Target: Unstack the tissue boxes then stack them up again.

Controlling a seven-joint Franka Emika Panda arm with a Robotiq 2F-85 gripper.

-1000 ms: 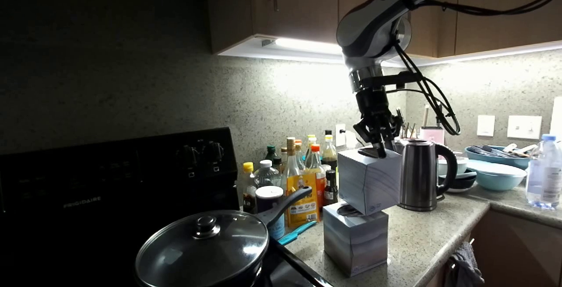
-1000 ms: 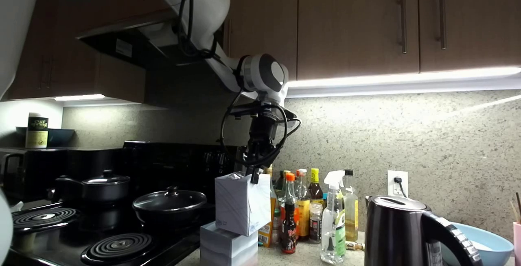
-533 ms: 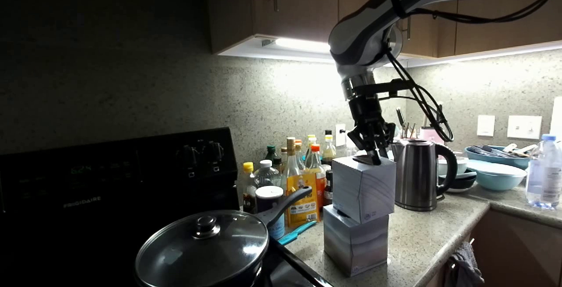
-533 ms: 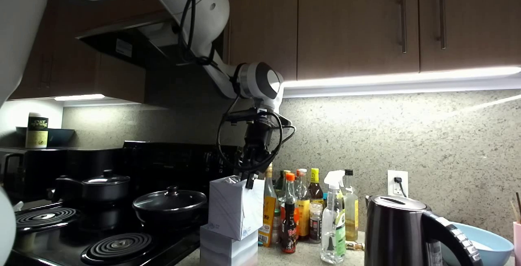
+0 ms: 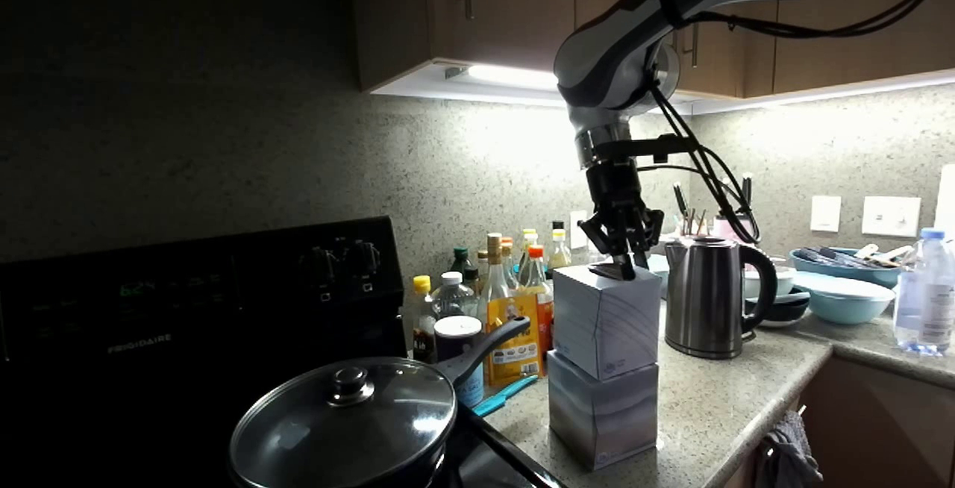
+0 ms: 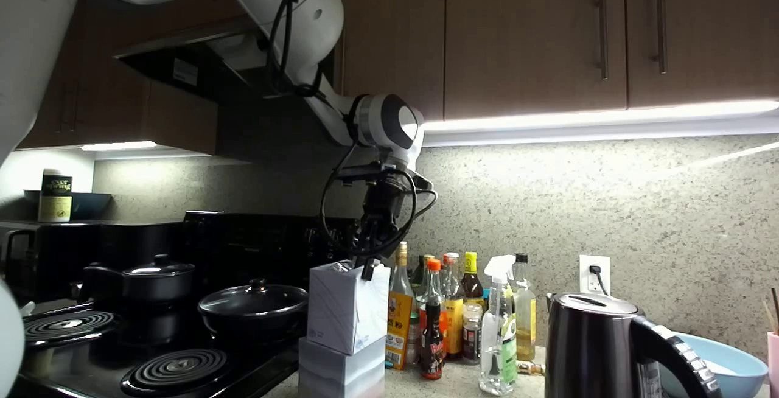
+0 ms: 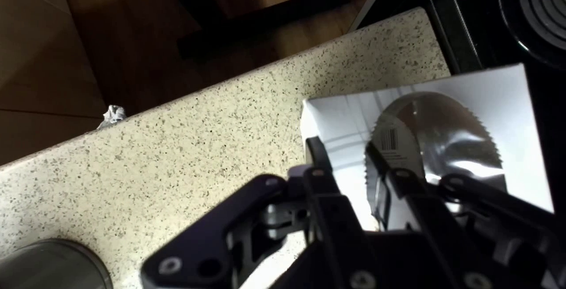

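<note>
The black jaws, it seems, are clamped on the right edge of the upper pale-grey cubic cardboard tissue box (image 5: 608, 327), which stands on the matching lower box (image 5: 608, 417), on the speckled worktop (image 5: 701, 406).

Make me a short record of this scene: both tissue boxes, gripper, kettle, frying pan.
Lower tissue box: on the counter
Upper tissue box: on top of the lower one, roughly aligned
Gripper: appears clamped on the upper tissue box's top, beside its opening
Kettle: on the counter, apart from the boxes
Frying pan: on the stove, glass lid on
</note>
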